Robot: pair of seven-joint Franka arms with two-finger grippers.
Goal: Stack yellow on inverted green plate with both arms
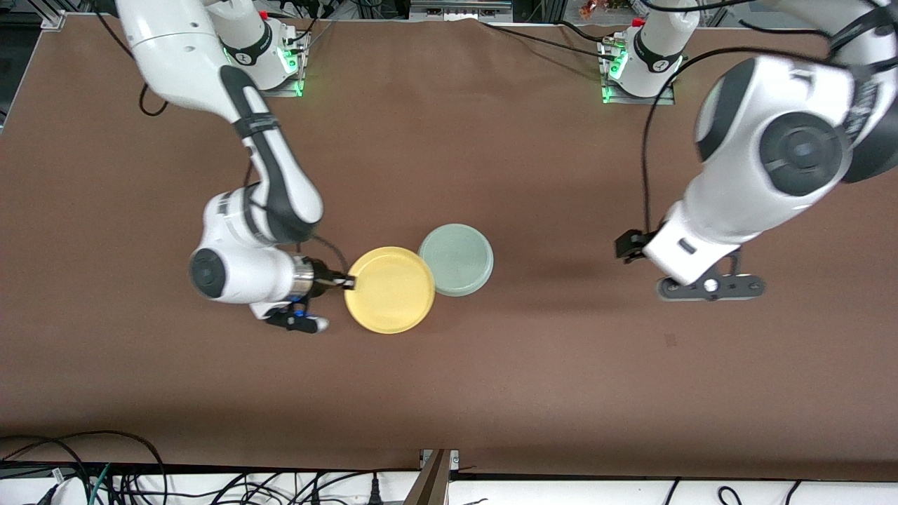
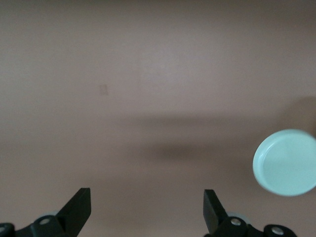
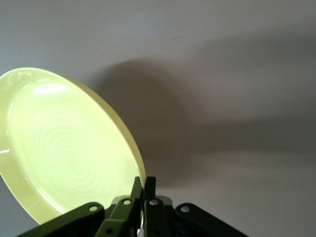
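My right gripper is shut on the rim of the yellow plate, at the edge toward the right arm's end. In the right wrist view the yellow plate is held tilted off the table, with the right gripper pinching its rim. The green plate lies on the table beside it and seems to be bottom up. The yellow plate's edge just overlaps it in the front view. My left gripper hangs open and empty over bare table toward the left arm's end. The left wrist view shows the left gripper and the green plate off to one side.
The brown table stretches wide around both plates. Cables lie along the edge nearest the front camera. The arm bases stand along the edge farthest from that camera.
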